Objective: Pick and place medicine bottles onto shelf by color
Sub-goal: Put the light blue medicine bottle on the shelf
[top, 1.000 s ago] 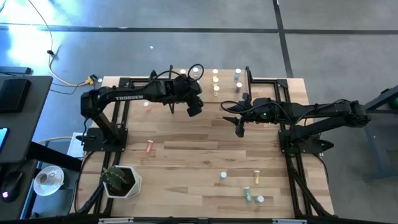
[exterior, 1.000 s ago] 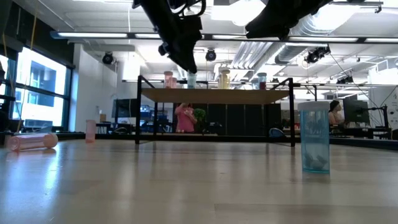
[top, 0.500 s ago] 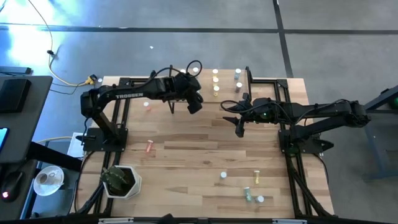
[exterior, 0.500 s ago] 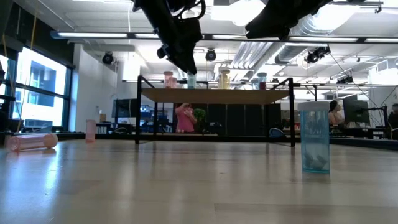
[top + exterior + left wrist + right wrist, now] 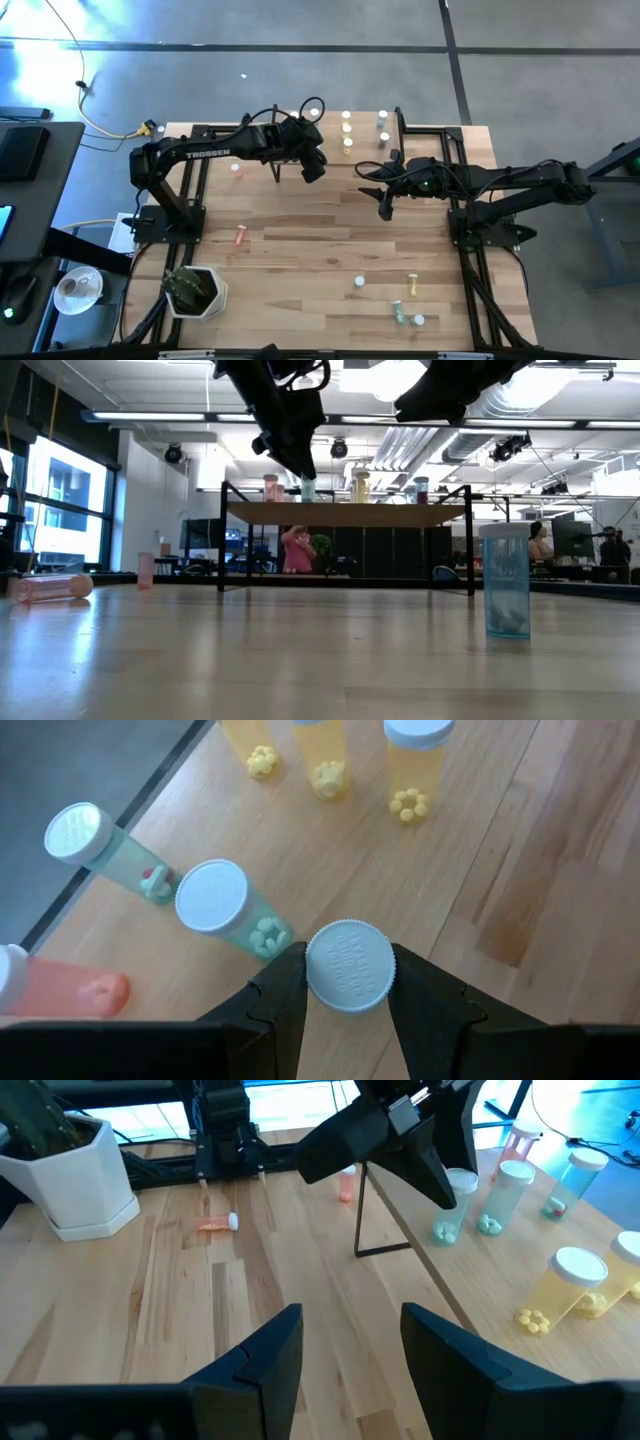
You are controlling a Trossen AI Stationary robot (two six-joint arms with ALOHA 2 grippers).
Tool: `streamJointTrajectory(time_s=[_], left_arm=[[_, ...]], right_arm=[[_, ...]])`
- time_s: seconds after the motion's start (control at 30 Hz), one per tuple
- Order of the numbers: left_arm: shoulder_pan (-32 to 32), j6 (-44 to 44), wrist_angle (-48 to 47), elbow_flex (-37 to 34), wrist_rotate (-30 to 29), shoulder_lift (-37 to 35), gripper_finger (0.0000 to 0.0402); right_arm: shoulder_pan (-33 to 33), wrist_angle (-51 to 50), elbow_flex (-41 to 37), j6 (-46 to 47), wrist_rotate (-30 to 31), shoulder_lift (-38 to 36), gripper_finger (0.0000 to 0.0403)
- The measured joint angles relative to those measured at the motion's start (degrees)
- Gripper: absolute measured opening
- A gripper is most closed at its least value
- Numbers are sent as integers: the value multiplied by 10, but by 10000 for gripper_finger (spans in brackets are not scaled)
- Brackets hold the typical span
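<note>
Pink bottles (image 5: pixel 240 236) are still lying loose on the bench's left, the left tool (image 5: pixel 348 982) is gripping a green bottle (image 5: pixel 349 966) over the shelf (image 5: pixel 362 140) beside two greens and three yellows, the right tool (image 5: pixel 345 1342) is idling unclenched, and more strays (image 5: pixel 411 285) are waiting bottom right.

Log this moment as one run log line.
left claw: shut on white-capped green bottle, over light-wood shelf | right claw: open, empty, above plank tabletop
</note>
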Motion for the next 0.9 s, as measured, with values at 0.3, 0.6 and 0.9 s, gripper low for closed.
streamJointTrajectory(time_s=[0.3, 0.6, 0.9], left_arm=[[0, 0, -6, 0, 12, 1, 142], [0, 5, 5, 0, 7, 2, 169], [0, 5, 11, 0, -7, -4, 171]], right_arm=[[0, 0, 0, 0, 0, 0, 162], [0, 0, 0, 0, 0, 0, 162], [0, 0, 0, 0, 0, 0, 162]])
